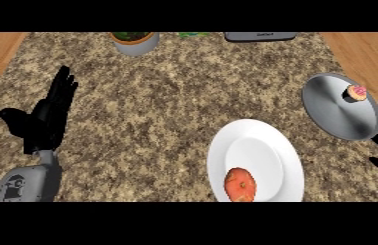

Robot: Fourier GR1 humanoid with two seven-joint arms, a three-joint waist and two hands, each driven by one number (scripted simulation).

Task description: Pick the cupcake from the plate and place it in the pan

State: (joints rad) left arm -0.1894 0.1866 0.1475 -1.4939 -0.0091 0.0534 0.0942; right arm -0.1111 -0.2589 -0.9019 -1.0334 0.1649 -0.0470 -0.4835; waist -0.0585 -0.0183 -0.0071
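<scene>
Cupcake (pixel 356 93) sits in the edge-cropped pan (pixel 336 109); left robot hand (pixel 46 120) rests, fingers straight.

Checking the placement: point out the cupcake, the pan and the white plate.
cupcake (pixel 357 93): head view, on its pink top.
pan (pixel 336 109): head view, on its bare grey base.
white plate (pixel 258 144): head view, on its bare middle.

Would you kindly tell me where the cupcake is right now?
In the head view, the cupcake sits in the grey pan at the counter's right edge, up and right of the white plate.
</scene>
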